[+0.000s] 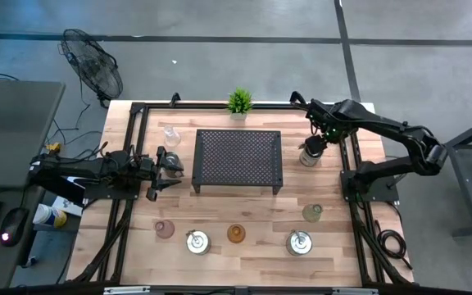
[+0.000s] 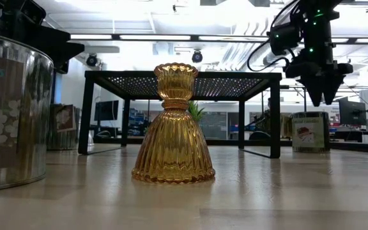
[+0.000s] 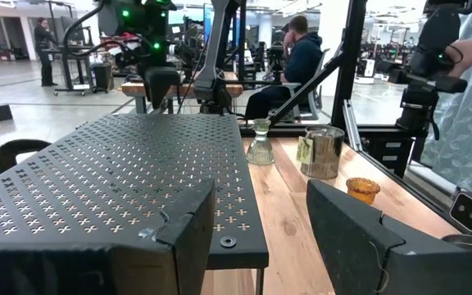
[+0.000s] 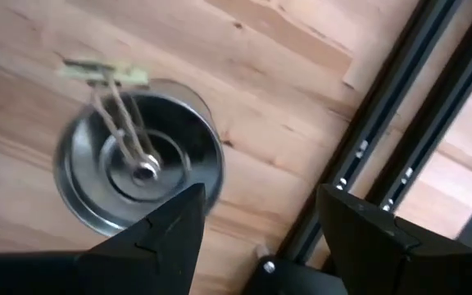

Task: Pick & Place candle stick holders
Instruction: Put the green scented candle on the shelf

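From above, your right end effector (image 1: 312, 146) hangs open over a silver holder (image 1: 309, 156) near the counter's (image 1: 244, 209) right edge, beside the black rack (image 1: 238, 157). Your left end effector (image 1: 169, 170) waits open at the rack's left side. At counter level, the amber glass holder (image 2: 174, 124) stands upright, likely heavy, slippery and breakable. Your right wrist camera shows the silver holder's rim (image 4: 138, 164); it looks stiff and smooth, so grip across the rim.

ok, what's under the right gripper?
The open right gripper hovers above a silver holder by the table's black rail. Inside the holder: a central stud and tag string. Its base is hidden.
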You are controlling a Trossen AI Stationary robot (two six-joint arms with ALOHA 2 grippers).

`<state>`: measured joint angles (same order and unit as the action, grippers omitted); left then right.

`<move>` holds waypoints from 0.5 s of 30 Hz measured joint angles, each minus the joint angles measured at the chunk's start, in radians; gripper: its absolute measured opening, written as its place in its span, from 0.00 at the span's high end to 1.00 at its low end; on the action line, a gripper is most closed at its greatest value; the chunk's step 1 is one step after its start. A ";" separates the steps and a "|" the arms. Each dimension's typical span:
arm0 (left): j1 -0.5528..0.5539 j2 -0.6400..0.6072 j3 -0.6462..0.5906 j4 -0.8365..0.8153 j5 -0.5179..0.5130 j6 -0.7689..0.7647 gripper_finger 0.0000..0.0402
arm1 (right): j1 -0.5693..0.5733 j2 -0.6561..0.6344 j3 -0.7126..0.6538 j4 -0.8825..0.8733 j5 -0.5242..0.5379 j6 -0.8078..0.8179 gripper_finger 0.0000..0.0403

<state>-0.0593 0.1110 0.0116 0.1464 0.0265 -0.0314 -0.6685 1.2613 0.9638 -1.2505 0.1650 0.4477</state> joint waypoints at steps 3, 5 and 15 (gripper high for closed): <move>0.000 0.000 0.000 0.000 0.000 0.000 0.53 | 0.000 0.001 0.000 0.025 0.000 0.000 0.44; 0.000 0.000 0.000 0.000 0.000 0.000 0.53 | -0.003 0.001 0.000 0.033 0.002 -0.001 0.44; 0.000 0.000 0.000 0.000 0.000 0.000 0.53 | -0.039 0.001 0.000 0.049 0.029 -0.111 0.44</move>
<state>-0.0593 0.1111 0.0116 0.1464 0.0265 -0.0315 -0.7079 1.2625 0.9642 -1.2017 0.1938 0.3363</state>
